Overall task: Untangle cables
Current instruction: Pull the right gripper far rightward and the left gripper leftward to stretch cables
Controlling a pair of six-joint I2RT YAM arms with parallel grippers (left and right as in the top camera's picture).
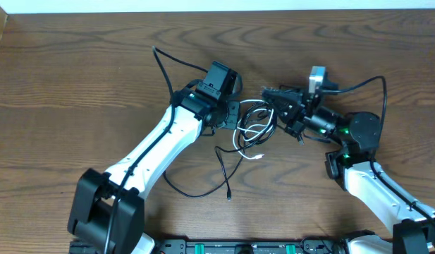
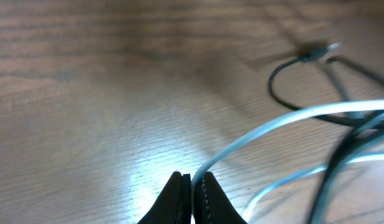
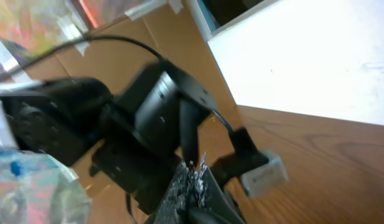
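The cables lie in a tangle [image 1: 254, 125] mid-table between my two grippers. A white cable [image 1: 247, 143] loops there and ends in a small plug [image 1: 261, 156]. My left gripper [image 1: 234, 115] is shut on the white cable [image 2: 285, 120], which runs out from between its jaws [image 2: 193, 178] well above the wood. Black cables [image 2: 276, 81] cross it, one with a plug [image 2: 316, 53]. My right gripper [image 1: 268, 94] is raised and tilted. Its jaws [image 3: 195, 168] are shut, with a black cord [image 3: 193, 213] between them. Another black cable [image 1: 224, 173] trails toward the front.
A long black cable loops on the wood [image 1: 176, 189] by the left arm. The arms' own thick black wires [image 1: 164, 67] arch over the far side. The right wrist view is filled by the left arm's gripper body [image 3: 160, 112] close by. A wall edge [image 1: 203, 5] bounds the back.
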